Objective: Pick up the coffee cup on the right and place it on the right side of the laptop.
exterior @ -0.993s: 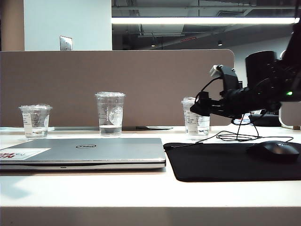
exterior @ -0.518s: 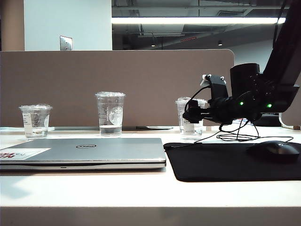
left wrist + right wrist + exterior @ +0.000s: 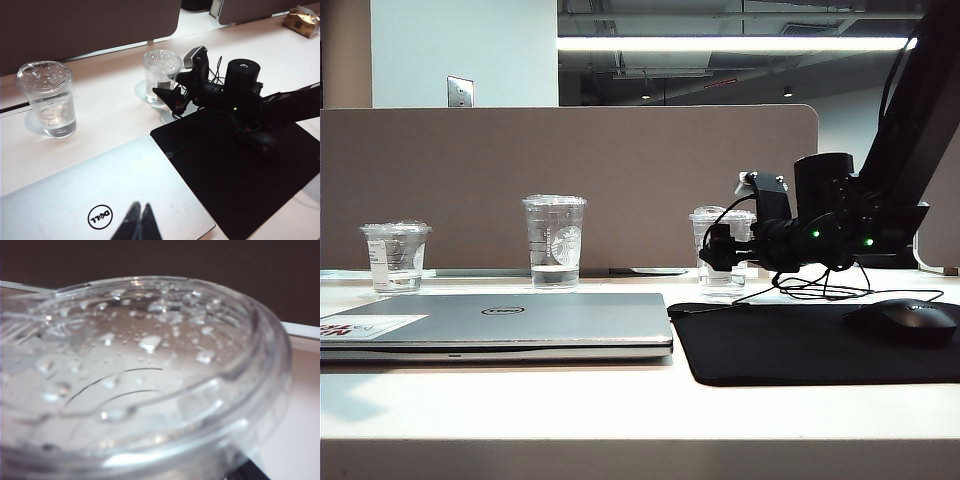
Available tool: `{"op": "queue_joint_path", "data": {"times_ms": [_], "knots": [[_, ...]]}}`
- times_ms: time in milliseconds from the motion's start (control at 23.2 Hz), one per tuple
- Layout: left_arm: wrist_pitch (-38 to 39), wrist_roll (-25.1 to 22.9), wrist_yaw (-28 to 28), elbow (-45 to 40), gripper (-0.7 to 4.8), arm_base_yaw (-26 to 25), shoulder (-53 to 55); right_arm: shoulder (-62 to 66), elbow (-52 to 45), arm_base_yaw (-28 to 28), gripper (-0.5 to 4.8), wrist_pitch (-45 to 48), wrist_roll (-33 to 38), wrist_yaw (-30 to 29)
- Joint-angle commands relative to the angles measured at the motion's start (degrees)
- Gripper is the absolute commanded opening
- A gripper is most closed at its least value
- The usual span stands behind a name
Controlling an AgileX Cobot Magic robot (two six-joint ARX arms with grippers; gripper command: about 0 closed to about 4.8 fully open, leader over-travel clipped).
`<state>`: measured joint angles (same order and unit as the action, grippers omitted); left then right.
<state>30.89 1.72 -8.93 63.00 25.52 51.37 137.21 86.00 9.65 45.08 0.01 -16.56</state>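
The right gripper (image 3: pixel 712 250) reaches level from the right, jaws spread wide about the coffee cup (image 3: pixel 718 250), which stands at the far edge of the black mat (image 3: pixel 820 340), right of the laptop (image 3: pixel 500 322). The left gripper (image 3: pixel 140 220) hovers over the laptop lid, fingertips together. No open desk lies between laptop and mat. The right wrist view shows the droplet-covered lid (image 3: pixel 140 365).

The coffee cup (image 3: pixel 719 252), clear plastic with a droplet-beaded lid, stands upright behind the black mat. The closed silver Dell laptop (image 3: pixel 510 322) lies flat, well apart from it.
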Motion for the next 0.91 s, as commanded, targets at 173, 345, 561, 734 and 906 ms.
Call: {"op": "queue_joint_path", "data": {"times_ms": [173,345,561,734,906], "knots": [[-0.3,-0.2,-0.3,0.4,-0.06,-0.1,0.0,1.5,3.1,0.2,4.79,1.2,-0.1,0.5],[-0.2,-0.2,-0.3,0.4,-0.06,-0.1,0.2,1.9,3.5,0.2,4.79,1.4,-0.1,1.5],[0.7,-0.2,-0.3,0.4,-0.05,-0.1,0.2,1.9,3.5,0.2,3.85,1.4,-0.1,1.4],[0.8,-0.2,-0.3,0.4,-0.05,-0.1,0.2,1.9,3.5,0.2,2.29,1.4,0.0,1.3],[0.7,-0.2,-0.3,0.4,-0.05,-0.1,0.2,1.9,3.5,0.2,2.29,1.5,0.0,1.0]]}}
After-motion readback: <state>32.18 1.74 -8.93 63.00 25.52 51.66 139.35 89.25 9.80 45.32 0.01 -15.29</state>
